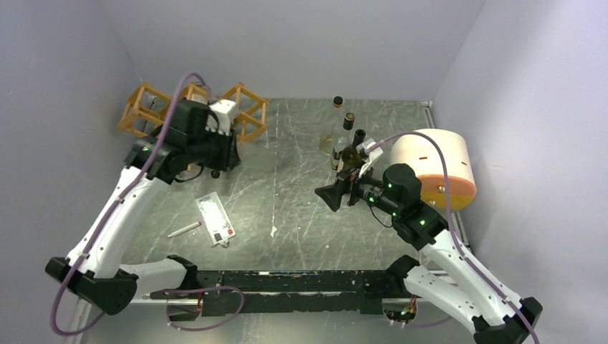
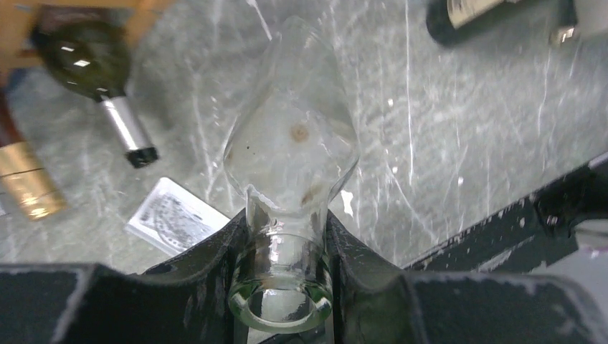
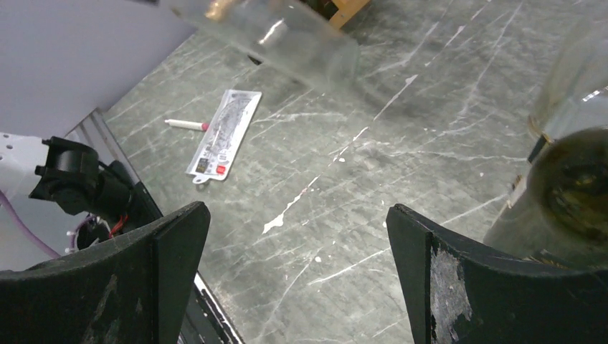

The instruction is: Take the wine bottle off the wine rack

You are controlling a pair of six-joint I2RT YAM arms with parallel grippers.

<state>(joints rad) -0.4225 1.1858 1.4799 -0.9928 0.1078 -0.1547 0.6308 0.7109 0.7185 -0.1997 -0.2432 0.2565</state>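
My left gripper point(image 2: 283, 272) is shut on the neck of a clear glass wine bottle point(image 2: 290, 136) and holds it above the table, body pointing away from the wrist. The bottle also shows in the right wrist view point(image 3: 276, 36). In the top view the left gripper point(image 1: 226, 149) is just in front of the orange-brown wooden wine rack point(image 1: 147, 107), and the clear bottle is hard to make out there. A green bottle point(image 2: 79, 61) with a silver-foiled neck lies at the rack point(image 2: 18, 29). My right gripper point(image 3: 297, 215) is open and empty, over the table's middle right point(image 1: 333, 195).
Several bottles stand grouped right of centre point(image 1: 350, 147), one close to my right fingers point(image 3: 566, 193). A white and orange cylinder point(image 1: 437, 168) sits at the right wall. A white packet point(image 1: 214, 218) and a pen point(image 1: 185, 229) lie front left. A gold-foiled bottle neck point(image 2: 25, 183) is at the left.
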